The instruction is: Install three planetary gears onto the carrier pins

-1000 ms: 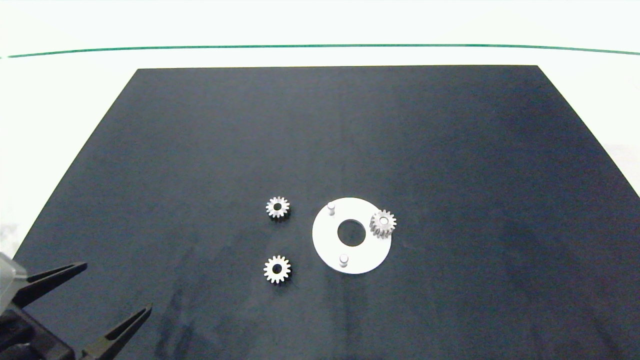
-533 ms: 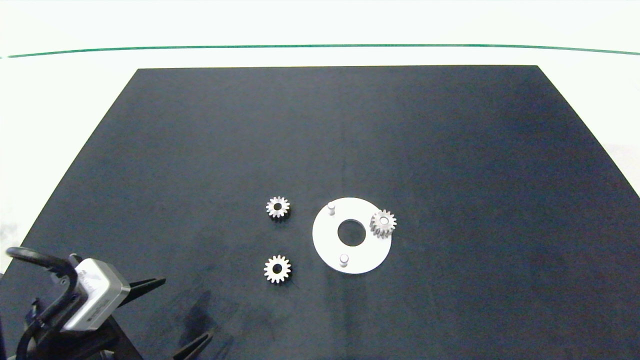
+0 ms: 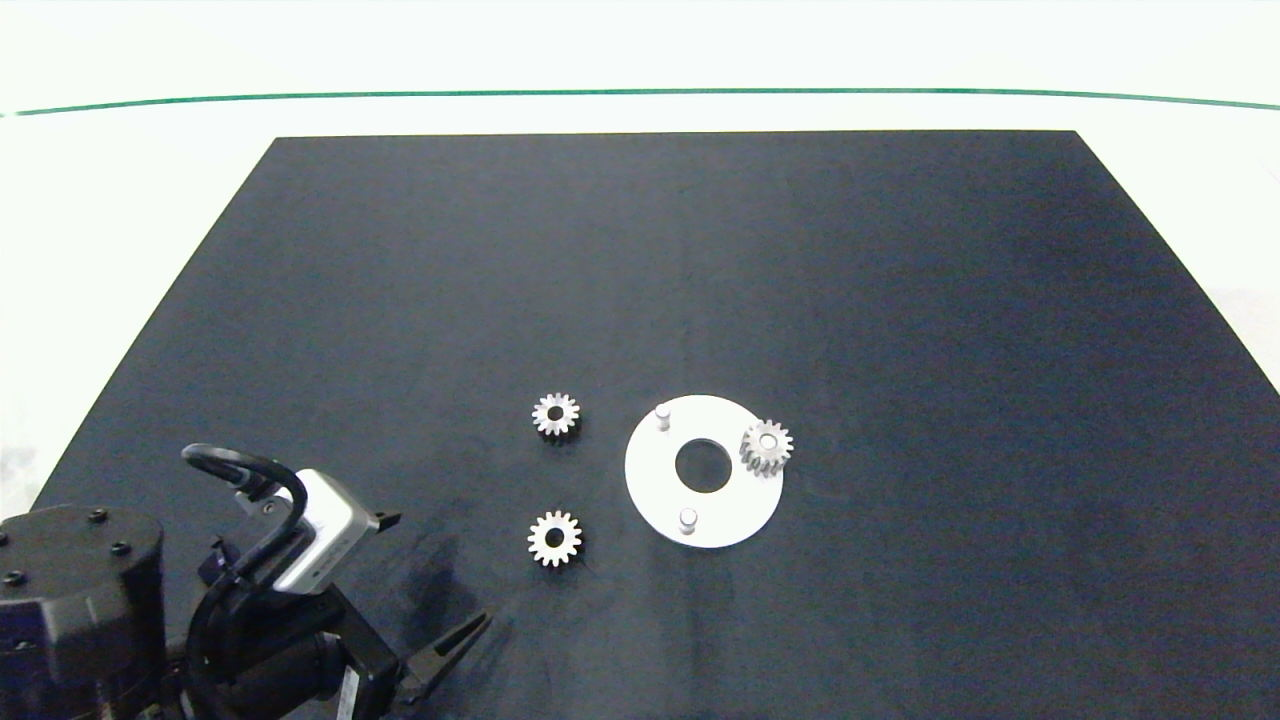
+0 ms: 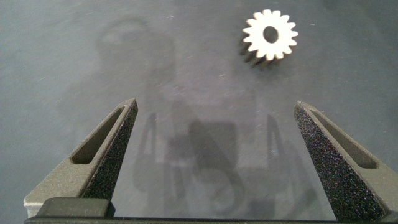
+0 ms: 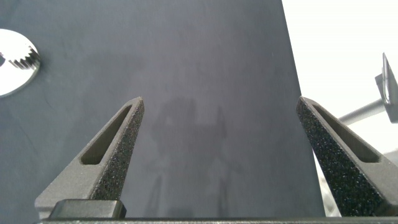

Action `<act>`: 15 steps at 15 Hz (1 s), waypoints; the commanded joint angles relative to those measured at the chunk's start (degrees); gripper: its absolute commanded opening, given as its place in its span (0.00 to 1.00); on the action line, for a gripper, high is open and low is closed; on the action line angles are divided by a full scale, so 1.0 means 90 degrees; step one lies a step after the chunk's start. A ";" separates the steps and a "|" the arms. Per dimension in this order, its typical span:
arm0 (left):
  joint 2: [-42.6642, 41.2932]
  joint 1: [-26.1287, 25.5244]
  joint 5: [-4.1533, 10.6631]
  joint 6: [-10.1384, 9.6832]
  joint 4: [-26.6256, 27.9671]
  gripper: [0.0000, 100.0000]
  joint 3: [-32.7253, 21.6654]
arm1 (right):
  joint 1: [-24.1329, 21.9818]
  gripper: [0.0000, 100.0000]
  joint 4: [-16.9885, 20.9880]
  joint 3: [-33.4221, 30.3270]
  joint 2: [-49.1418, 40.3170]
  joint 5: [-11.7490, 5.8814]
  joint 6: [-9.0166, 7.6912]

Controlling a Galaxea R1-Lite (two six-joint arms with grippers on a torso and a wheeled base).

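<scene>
Left gripper (image 3: pixel 440 655) is being seen in the head view over the near-left corner of the black mat (image 3: pixel 900 300), fingers spread, nothing held, aimed toward the nearer loose gear (image 3: pixel 554 539), judged the next pickup. A second loose gear (image 3: pixel 555 414) is lying flat farther back, just beside the white disc (image 3: pixel 655 490), kept apart so each can be grasped singly. One gear (image 3: pixel 766 447) is already being carried on the disc's right pin; two carrier pins (image 3: pixel 662 415) (image 3: pixel 687 520) are standing bare, so the task is judged one third done. The right gripper is not being shown in this view.

In the left wrist view, the left gripper (image 4: pixel 217 158) is being held wide open, low over the mat, with the gear (image 4: pixel 270 35) ahead of the fingers and not yet between them.

In the right wrist view, the right gripper (image 5: pixel 221 152) is being held open and empty near the mat's right edge, parked clear; the disc's rim and mounted gear (image 5: pixel 17 57) are partly showing.
</scene>
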 commanded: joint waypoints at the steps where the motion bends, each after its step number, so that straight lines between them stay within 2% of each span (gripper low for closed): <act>1: 0.0453 -0.0225 0.0069 0.0020 -0.0059 1.00 -0.0184 | -0.0078 1.00 0.0080 0.0042 -0.0097 -0.0006 -0.0011; 7: 0.1137 -0.0459 0.0137 0.0010 -0.0235 1.00 -0.0633 | -0.0166 1.00 0.0148 0.0071 -0.0136 -0.0006 -0.0001; 10: 0.1244 -0.0684 0.0371 -0.0009 -0.0469 1.00 -0.0633 | -0.0098 1.00 0.0519 0.0081 -0.0097 -0.0006 0.0009; 12: 0.1313 -0.0684 0.0381 -0.0009 -0.0479 1.00 -0.0633 | -0.0068 1.00 0.0646 0.0071 -0.0067 -0.0006 0.0009; 15: 0.1332 -0.0674 0.0391 -0.0009 -0.0489 1.00 -0.0633 | -0.0059 1.00 0.1183 0.0061 -0.0028 -0.0006 0.0009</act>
